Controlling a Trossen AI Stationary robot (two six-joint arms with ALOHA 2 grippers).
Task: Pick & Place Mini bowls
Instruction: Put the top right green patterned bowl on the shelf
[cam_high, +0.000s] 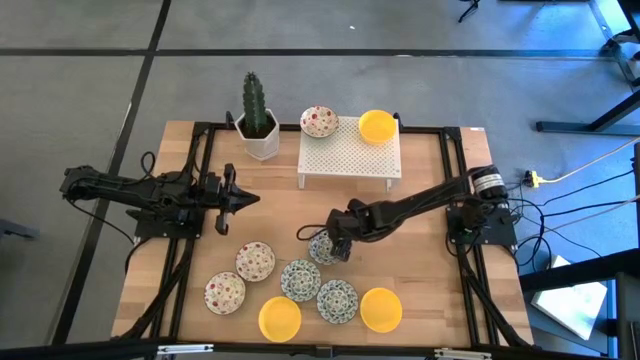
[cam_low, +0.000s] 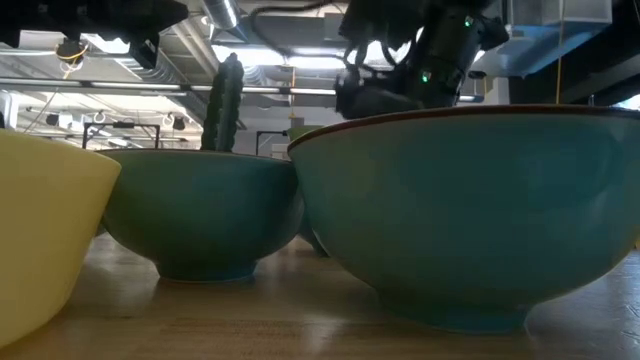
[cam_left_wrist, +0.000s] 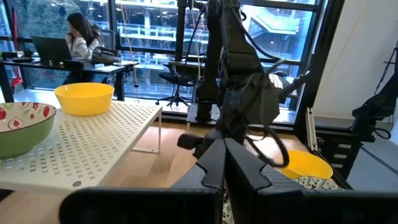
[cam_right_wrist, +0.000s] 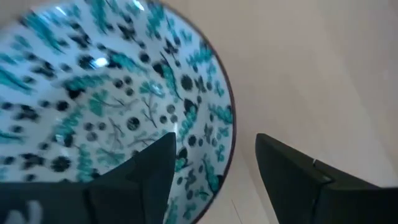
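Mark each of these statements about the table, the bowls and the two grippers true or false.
1. Two bowls sit on the white perforated rack. True.
2. The right gripper straddles the rim of a white bowl with blue-green pattern, jaws open. True.
3. The left gripper holds a plain yellow bowl. False: it is shut on nothing, hovering beside the bowls.
4. The green cactus in its white hexagonal pot stands on the rack. False: it stands on the wooden table beside it.

I see the right gripper (cam_high: 330, 243) over a blue-green bowl (cam_high: 322, 249) — mid-table. The left gripper (cam_high: 243, 198) waits — left of centre.
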